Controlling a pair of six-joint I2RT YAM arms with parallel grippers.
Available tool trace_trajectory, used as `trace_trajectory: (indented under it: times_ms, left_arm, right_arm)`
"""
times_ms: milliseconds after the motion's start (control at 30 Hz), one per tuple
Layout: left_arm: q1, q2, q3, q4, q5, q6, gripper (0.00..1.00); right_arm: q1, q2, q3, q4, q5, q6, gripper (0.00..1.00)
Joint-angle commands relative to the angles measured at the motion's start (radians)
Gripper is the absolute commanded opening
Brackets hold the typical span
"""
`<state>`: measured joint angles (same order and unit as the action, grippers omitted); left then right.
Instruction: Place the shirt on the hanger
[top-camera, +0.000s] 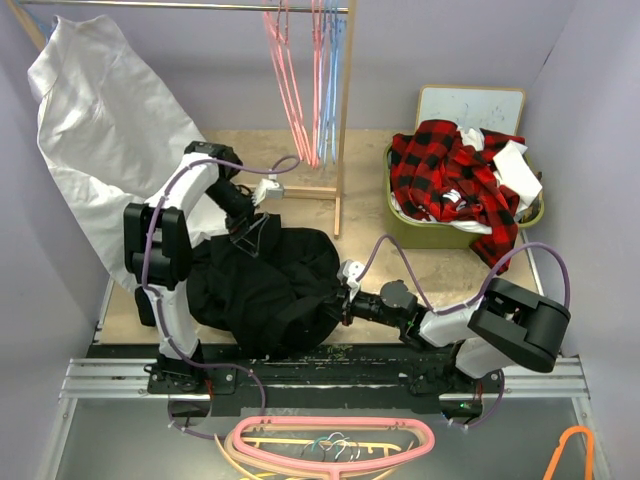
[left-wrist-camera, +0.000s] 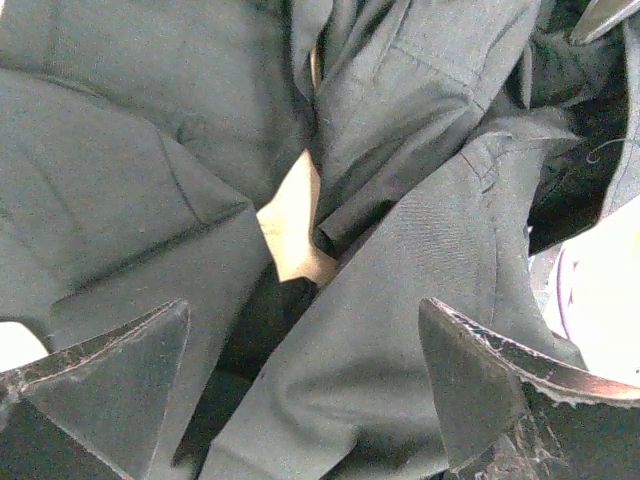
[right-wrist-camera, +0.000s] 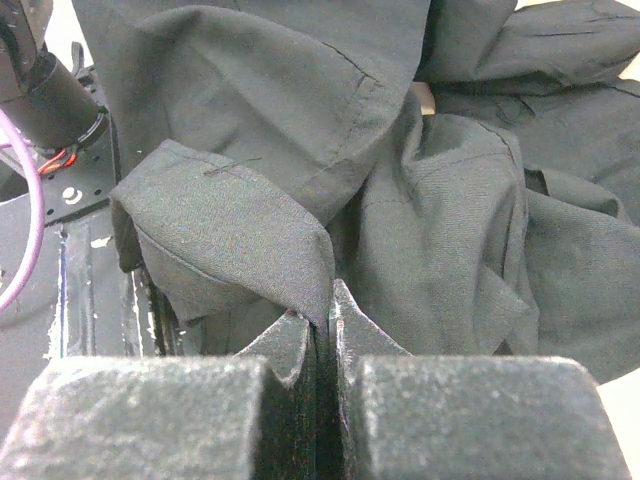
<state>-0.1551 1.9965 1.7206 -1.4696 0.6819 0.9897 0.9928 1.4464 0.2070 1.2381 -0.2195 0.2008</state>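
Observation:
The black shirt (top-camera: 265, 285) lies crumpled in a heap on the table between the two arms. My left gripper (top-camera: 256, 236) is open and hangs just over the heap's far edge; in the left wrist view (left-wrist-camera: 305, 350) its spread fingers (left-wrist-camera: 120, 385) frame folds of the shirt (left-wrist-camera: 400, 250). My right gripper (top-camera: 336, 300) is at the heap's right edge. In the right wrist view (right-wrist-camera: 325, 322) it is shut on a fold of the shirt (right-wrist-camera: 230, 230). The light blue hanger (top-camera: 333, 70) hangs on the rail at the back, beside pink hangers.
A wooden rack (top-camera: 345, 120) stands behind the shirt with pink hangers (top-camera: 285, 70). A big white cloth (top-camera: 100, 130) drapes at the left. A green basket (top-camera: 400, 222) with a red plaid shirt (top-camera: 450, 175) sits at the right. Pink hangers (top-camera: 330, 440) lie at the near edge.

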Motion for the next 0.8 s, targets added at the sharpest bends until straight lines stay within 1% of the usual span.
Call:
trace_trajectory:
  times_ms: [0,67,100,167,267,300,367,500,667,767]
  left_arm:
    - [-0.004,0.008,-0.079,0.026,-0.018,0.039,0.96]
    - [-0.006,0.006,-0.113,0.045,-0.032,0.035,0.88]
    - [-0.006,0.005,-0.132,0.052,-0.039,0.033,0.80]
    - [-0.006,0.003,-0.147,0.050,-0.041,0.029,0.58]
    - [-0.020,-0.031,-0.134,0.004,-0.013,0.033,0.10]
    - [-0.025,-0.066,-0.126,-0.004,-0.003,0.030,0.00]
    - [-0.032,-0.175,-0.111,-0.010,0.010,0.015,0.00]
    - [-0.032,-0.398,-0.052,0.003,0.002,-0.055,0.00]
    - [-0.032,-0.641,0.016,0.091,-0.083,-0.192,0.00]
    - [-0.032,-0.740,0.089,0.131,-0.145,-0.256,0.00]
  right_arm:
    - [0.004,-0.010,-0.005,0.083,0.026,-0.008,0.00]
    - [0.004,-0.009,-0.002,0.079,0.025,-0.008,0.00]
    - [0.004,-0.008,-0.001,0.078,0.023,-0.008,0.00]
    - [0.004,-0.003,0.005,0.077,0.022,-0.007,0.00]
    - [0.004,-0.003,0.015,0.072,0.024,-0.003,0.00]
    - [0.004,-0.007,0.018,0.072,0.029,0.000,0.00]
    - [0.003,-0.034,0.032,0.054,0.045,0.010,0.00]
    - [0.004,-0.145,0.110,-0.098,0.080,-0.008,0.00]
    - [0.003,-0.267,0.252,-0.308,0.124,-0.096,0.00]
    - [0.004,-0.316,0.361,-0.438,0.136,-0.164,0.00]
